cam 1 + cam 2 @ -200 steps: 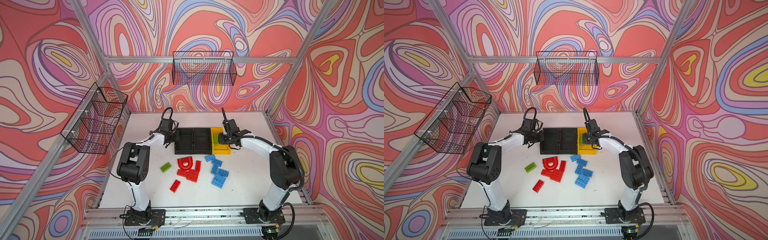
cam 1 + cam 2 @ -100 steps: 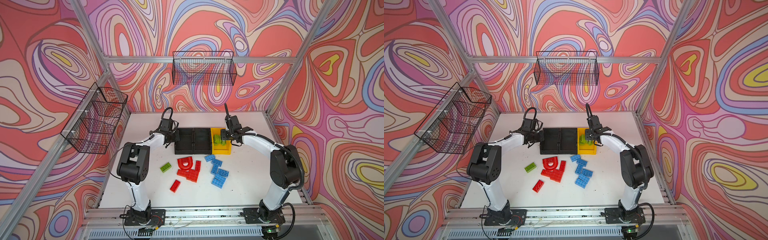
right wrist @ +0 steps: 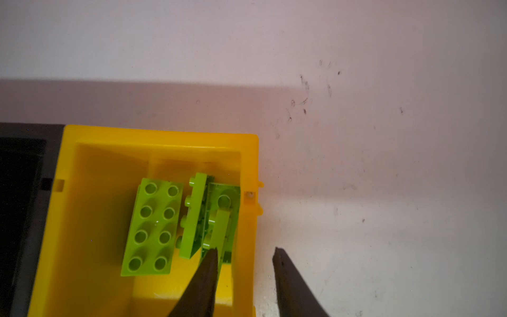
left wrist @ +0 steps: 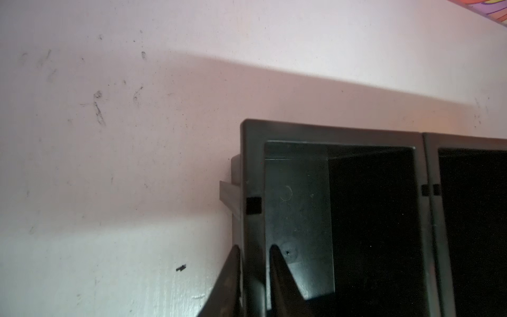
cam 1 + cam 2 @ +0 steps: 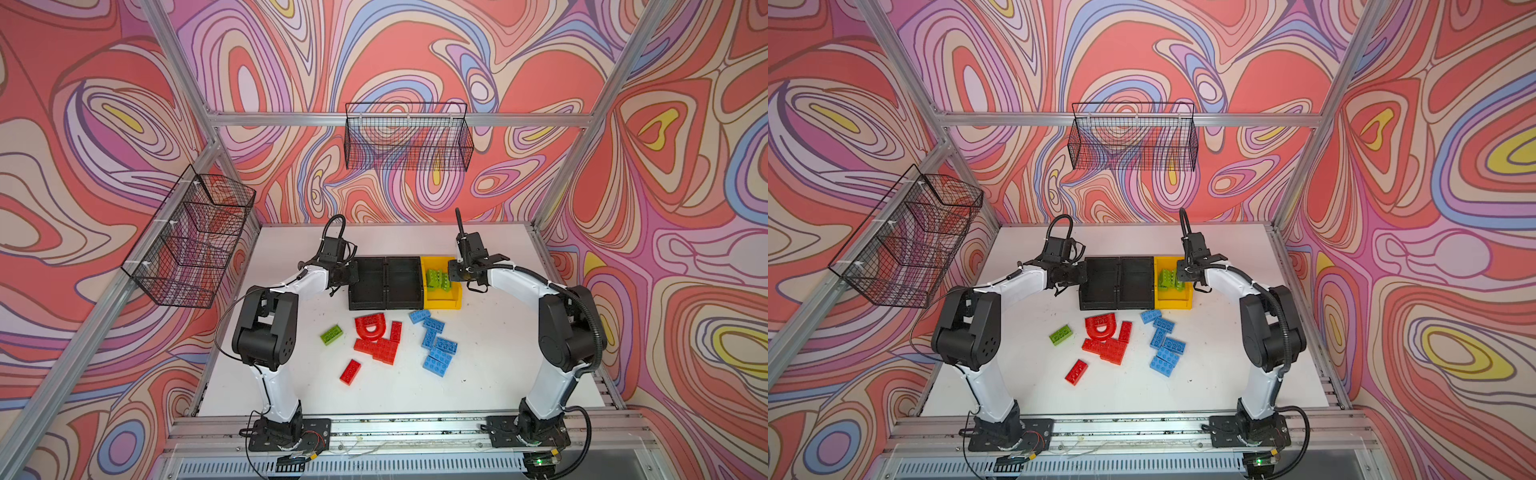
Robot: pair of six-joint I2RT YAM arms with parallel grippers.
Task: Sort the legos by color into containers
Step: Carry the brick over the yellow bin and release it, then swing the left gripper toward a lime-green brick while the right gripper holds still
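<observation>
Bottom centre of the left wrist view, the left gripper (image 4: 253, 251) straddles the black bin's (image 4: 329, 131) outer wall, probably steadying the row; whether it clamps I cannot tell. In a top view, loose legos (image 5: 376, 349) wait below the bins. The right gripper (image 3: 245, 249), fingers apart and empty, straddles the wall of the yellow bin (image 3: 159, 134), which holds green legos (image 3: 151, 225).

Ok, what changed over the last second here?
The right hand slid right, off the yellow bin, uncovering the green legos inside. It now straddles the bin's right wall, open. The left hand stayed at the left black bin's outer wall. The loose legos on the table did not move.
</observation>
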